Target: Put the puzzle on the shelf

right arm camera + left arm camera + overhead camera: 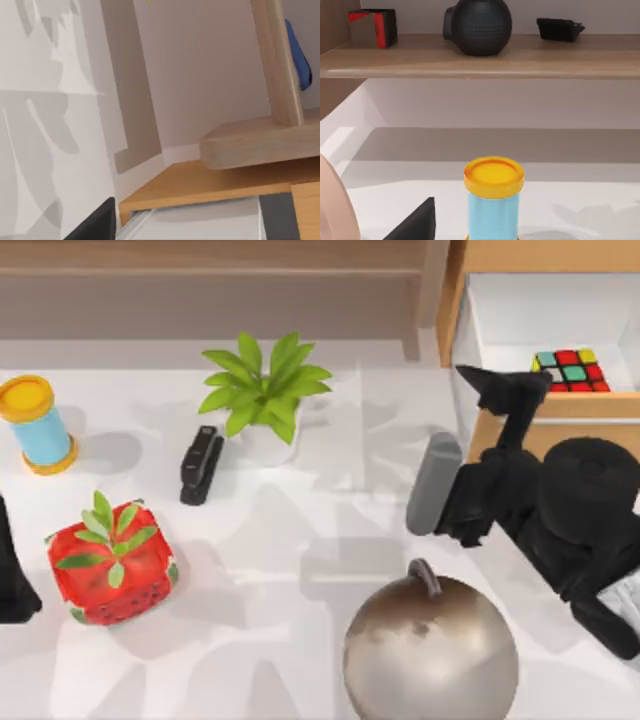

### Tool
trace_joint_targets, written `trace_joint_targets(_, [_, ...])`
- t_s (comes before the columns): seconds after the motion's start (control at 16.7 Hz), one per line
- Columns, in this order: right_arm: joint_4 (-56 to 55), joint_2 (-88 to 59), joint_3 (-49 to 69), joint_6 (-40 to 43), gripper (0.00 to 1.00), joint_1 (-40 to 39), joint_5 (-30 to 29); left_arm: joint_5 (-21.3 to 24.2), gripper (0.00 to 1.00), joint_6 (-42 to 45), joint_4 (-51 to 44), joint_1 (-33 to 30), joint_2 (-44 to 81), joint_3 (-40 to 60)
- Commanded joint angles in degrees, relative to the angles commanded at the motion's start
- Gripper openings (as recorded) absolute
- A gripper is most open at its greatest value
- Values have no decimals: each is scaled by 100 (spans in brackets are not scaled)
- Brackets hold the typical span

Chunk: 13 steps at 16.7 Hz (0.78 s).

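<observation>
Puzzle (571, 370) sits in the open drawer (520, 320) far right, light, rigid, slick-faced; my right gripper (490, 390) beside it, jaw state unclear, should pinch opposite flat sides.

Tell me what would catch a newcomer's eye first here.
Probably the small multicoloured puzzle cube lying in the open white drawer of the orange-tan cabinet at the table's far right, with the black right gripper at the drawer's front edge. Next, the big metallic sphere at the near edge and the red strawberry-patterned cube with green leaves at the left.
</observation>
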<state>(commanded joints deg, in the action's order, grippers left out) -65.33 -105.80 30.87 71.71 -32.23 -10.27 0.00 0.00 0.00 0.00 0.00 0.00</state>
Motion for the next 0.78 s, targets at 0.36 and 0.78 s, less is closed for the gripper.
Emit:
trace_joint_targets(0.36, [4216,-63,2546,-1936,100,304,490,0,100,0,0,0,0,0])
trace_joint_targets(0.78, [9364,-941,6210,-4413,100,1196,802,0,100,0,0,0,0,0])
